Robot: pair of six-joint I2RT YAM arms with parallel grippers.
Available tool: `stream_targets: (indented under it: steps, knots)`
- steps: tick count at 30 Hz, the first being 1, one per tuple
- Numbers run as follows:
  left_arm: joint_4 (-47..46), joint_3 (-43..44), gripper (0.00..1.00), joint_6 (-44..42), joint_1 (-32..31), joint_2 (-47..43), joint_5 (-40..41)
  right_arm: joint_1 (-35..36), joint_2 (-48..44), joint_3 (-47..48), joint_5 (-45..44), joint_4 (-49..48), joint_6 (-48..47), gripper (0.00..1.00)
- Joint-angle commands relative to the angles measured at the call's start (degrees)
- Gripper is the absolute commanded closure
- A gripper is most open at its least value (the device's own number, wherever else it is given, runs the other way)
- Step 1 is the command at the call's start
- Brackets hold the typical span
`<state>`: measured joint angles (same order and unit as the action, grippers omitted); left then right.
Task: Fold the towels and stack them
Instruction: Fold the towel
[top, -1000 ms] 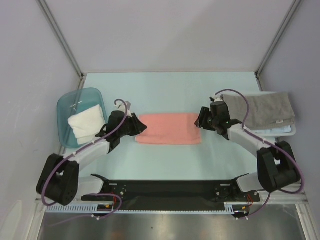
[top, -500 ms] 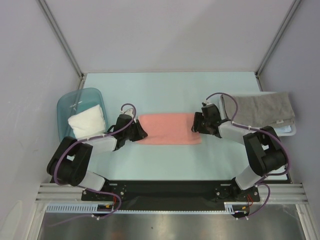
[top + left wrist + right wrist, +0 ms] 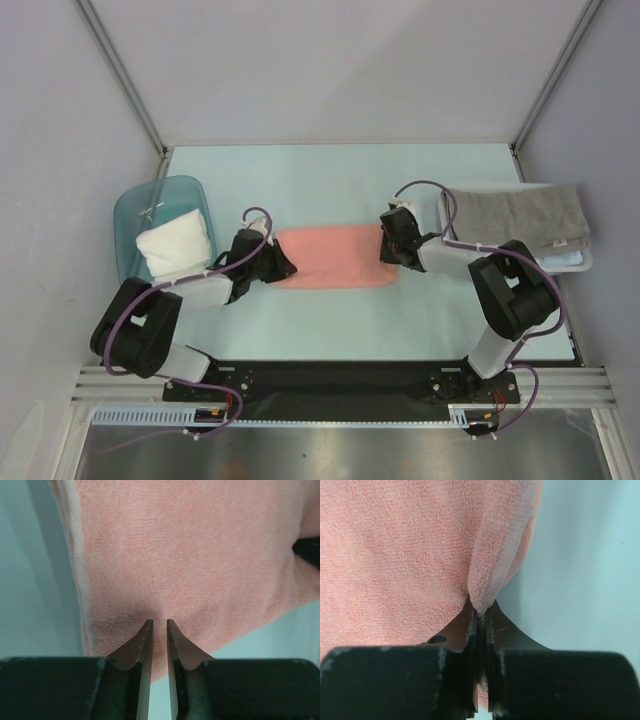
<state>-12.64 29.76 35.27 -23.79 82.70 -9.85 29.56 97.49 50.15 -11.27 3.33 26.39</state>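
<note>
Right wrist: right gripper (image 3: 479, 611) clenched on salmon-pink towel (image 3: 395, 555) fold.
Left wrist: left gripper (image 3: 159, 623) narrowly parted at towel edge; grasp indeterminable.

- Robotics lab test cell, not a home or shop.
- Pale bench (image 3: 330, 320) boxed in by plain panel walls (image 3: 330, 70) on bare aluminium posts (image 3: 120, 75).
- Left arm (image 3: 190, 292) and right arm (image 3: 510, 290) bolted to a black base plate (image 3: 330, 378) at the near edge.
- Exposed purple cables (image 3: 256, 210); slotted cable duct (image 3: 140, 413) along the front.
</note>
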Motion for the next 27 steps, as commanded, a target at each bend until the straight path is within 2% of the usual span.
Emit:
stream_targets:
  steps: [1,7,12,20,27]
  knots:
    - [-0.46,1.79,0.8,1.21,-0.64,-5.78,-4.73,1.64,4.81,1.17,-5.25,8.87,-0.2,1.0]
    - [8.41,7.4,0.83,1.3,-0.64,-19.47,-8.78,5.85,1.74,7.31,-15.34,20.38,-2.74,1.0]
    - [21.93,12.94,0.83,-1.77,-0.64,-31.51,-10.19,8.4,-1.78,13.56,-26.16,31.28,-4.85,1.0]
    - [31.62,13.58,0.89,-10.47,-0.64,-38.22,-8.08,7.71,-5.21,20.15,-42.59,43.23,-9.34,1.0]
    - [32.95,9.71,0.9,-13.29,-0.64,-43.58,-7.12,2.09,-7.67,27.36,-46.04,46.94,-15.57,1.0]
